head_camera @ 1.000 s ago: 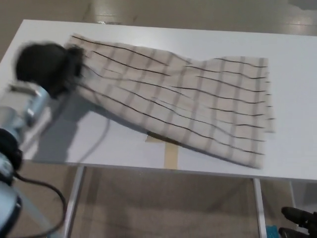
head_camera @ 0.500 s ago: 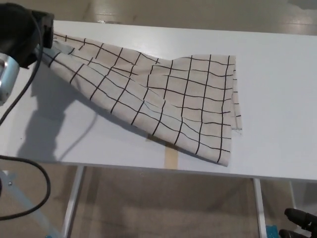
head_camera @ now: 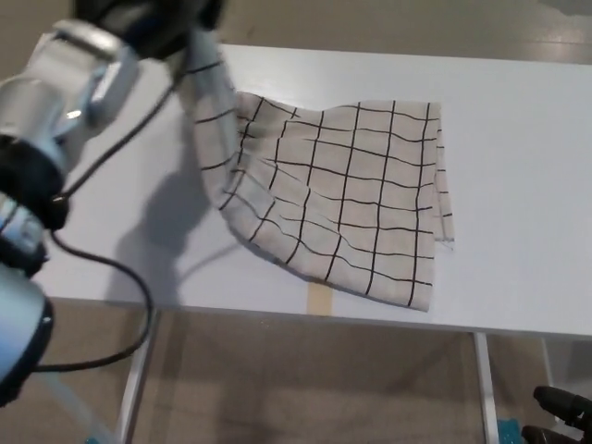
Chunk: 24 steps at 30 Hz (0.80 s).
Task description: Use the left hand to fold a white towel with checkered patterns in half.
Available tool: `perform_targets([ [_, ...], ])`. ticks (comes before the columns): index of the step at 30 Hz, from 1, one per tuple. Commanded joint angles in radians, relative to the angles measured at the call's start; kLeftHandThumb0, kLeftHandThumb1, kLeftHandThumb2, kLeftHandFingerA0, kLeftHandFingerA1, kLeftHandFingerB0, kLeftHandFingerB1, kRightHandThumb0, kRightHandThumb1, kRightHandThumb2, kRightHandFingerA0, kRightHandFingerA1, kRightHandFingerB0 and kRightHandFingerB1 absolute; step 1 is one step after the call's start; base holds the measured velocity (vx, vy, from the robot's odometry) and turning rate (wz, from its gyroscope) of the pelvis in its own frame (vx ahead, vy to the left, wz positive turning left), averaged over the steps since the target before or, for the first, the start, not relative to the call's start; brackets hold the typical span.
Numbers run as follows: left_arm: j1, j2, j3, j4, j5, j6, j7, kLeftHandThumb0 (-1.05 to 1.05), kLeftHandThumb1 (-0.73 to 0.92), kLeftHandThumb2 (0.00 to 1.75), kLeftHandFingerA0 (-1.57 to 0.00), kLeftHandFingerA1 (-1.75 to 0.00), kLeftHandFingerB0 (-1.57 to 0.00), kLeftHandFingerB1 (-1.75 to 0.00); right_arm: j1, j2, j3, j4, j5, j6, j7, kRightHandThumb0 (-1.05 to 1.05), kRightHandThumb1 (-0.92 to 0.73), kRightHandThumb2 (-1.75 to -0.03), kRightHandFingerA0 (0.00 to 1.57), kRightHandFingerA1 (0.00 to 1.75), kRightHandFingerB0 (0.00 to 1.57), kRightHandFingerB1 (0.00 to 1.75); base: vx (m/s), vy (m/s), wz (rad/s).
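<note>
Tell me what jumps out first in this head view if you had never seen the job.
The left hand at the top left, shut on one end of the checkered towel and lifting it off the white table. The raised end hangs as a bunched strip, while the rest lies rumpled near the table's middle, one corner close to the front edge. A strip of tan tape shows on the front edge, just below the towel.

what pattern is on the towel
Off-white with a thin black grid check, on the towel; seen in the head view.
</note>
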Motion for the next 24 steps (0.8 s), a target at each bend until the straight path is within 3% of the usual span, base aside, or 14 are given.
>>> perform_targets([
  [1,-0.030,-0.055,-0.011,-0.126,0.047,-0.013,0.051,-0.29,0.36,0.75,-1.21,-1.43,-1.03,-1.32,0.006,0.006,-0.001,-0.013,0.027,0.013,0.014,-0.23,-0.71,-0.61,0.65,0.70,0.74,0.58,0.00,0.000,0.00],
  [2,-0.029,-0.061,-0.011,-0.143,0.050,-0.011,0.050,-0.25,0.54,0.56,-0.89,-1.75,-0.75,-1.66,0.005,0.005,-0.001,-0.014,0.024,0.014,0.013,-0.23,-0.71,-0.61,0.65,0.70,0.74,0.58,0.00,0.000,0.00],
  [3,-0.026,-0.066,-0.010,-0.164,0.053,-0.007,0.044,-0.25,0.54,0.56,-0.89,-1.75,-0.75,-1.66,0.004,0.003,0.000,-0.016,0.020,0.016,0.012,-0.23,-0.71,-0.61,0.65,0.70,0.74,0.58,0.00,0.000,0.00],
  [4,-0.015,-0.089,-0.012,-0.229,0.055,-0.001,0.022,-0.21,0.58,0.54,-0.85,-1.75,-0.61,-1.75,0.010,-0.003,0.002,-0.022,0.007,0.019,0.007,-0.23,-0.71,-0.61,0.65,0.70,0.73,0.58,0.00,0.000,0.00],
  [6,0.004,-0.122,-0.012,-0.311,0.052,0.004,-0.005,-0.22,0.58,0.54,-0.84,-1.75,-0.61,-1.75,0.009,-0.006,0.005,-0.021,-0.004,0.015,0.005,-0.21,-0.71,-0.60,0.66,0.69,0.74,0.58,0.00,0.000,0.00],
  [7,0.012,-0.128,-0.011,-0.330,0.052,0.000,-0.007,-0.23,0.54,0.57,-0.85,-1.75,-0.76,-1.61,0.009,-0.007,0.006,-0.022,-0.006,0.017,0.004,-0.21,-0.71,-0.60,0.66,0.69,0.73,0.58,0.00,0.000,0.00],
  [8,0.022,-0.137,-0.012,-0.355,0.052,-0.003,-0.012,-0.25,0.54,0.56,-0.85,-1.75,-1.09,-0.72,0.007,-0.006,0.006,-0.022,-0.007,0.018,0.002,-0.21,-0.71,-0.60,0.66,0.69,0.73,0.58,0.00,0.000,0.00],
  [11,0.062,-0.196,-0.044,-0.420,0.067,-0.019,-0.037,-0.35,0.51,0.60,-0.97,-1.70,-1.00,-0.60,-0.002,-0.008,0.003,-0.018,-0.001,0.014,0.007,-0.22,-0.71,-0.60,0.67,0.68,0.74,0.57,0.00,0.000,0.00],
  [12,0.070,-0.202,-0.051,-0.427,0.070,-0.021,-0.043,-0.40,0.47,0.63,-1.05,-1.59,-0.86,-0.56,0.000,-0.009,0.003,-0.021,0.002,0.015,0.011,-0.22,-0.71,-0.60,0.67,0.68,0.74,0.57,0.00,0.000,0.00],
  [16,0.107,-0.225,-0.078,-0.452,0.085,-0.028,-0.058,-0.42,0.45,0.63,-1.06,-1.60,-0.88,-0.57,0.000,-0.012,0.005,-0.027,0.004,0.013,0.020,-0.22,-0.69,-0.60,0.69,0.69,0.75,0.58,0.00,0.000,0.00],
  [17,0.129,-0.236,-0.096,-0.454,0.089,-0.035,-0.064,-0.40,0.48,0.61,-0.96,-1.66,-0.98,-0.60,-0.002,-0.013,0.007,-0.027,0.003,0.010,0.022,-0.22,-0.68,-0.60,0.69,0.69,0.76,0.58,0.00,0.000,0.00],
  [21,0.193,-0.250,-0.146,-0.450,0.100,-0.061,-0.117,-0.37,0.49,0.58,-0.92,-1.71,-0.93,-0.56,-0.010,-0.015,0.008,-0.023,-0.008,-0.002,0.019,-0.21,-0.68,-0.60,0.70,0.69,0.77,0.57,0.00,0.000,0.00],
  [23,0.210,-0.245,-0.165,-0.444,0.103,-0.072,-0.152,-0.32,0.50,0.56,-0.88,-1.75,-0.99,-0.59,-0.014,-0.017,0.009,-0.021,-0.013,-0.007,0.019,-0.21,-0.68,-0.60,0.71,0.69,0.76,0.57,0.00,0.000,0.00],
  [24,0.222,-0.236,-0.181,-0.436,0.110,-0.077,-0.177,-0.24,0.53,0.55,-0.85,-1.75,-0.91,-1.32,-0.015,-0.018,0.009,-0.018,-0.017,-0.014,0.018,-0.21,-0.68,-0.60,0.71,0.69,0.76,0.56,0.00,0.000,0.00],
])
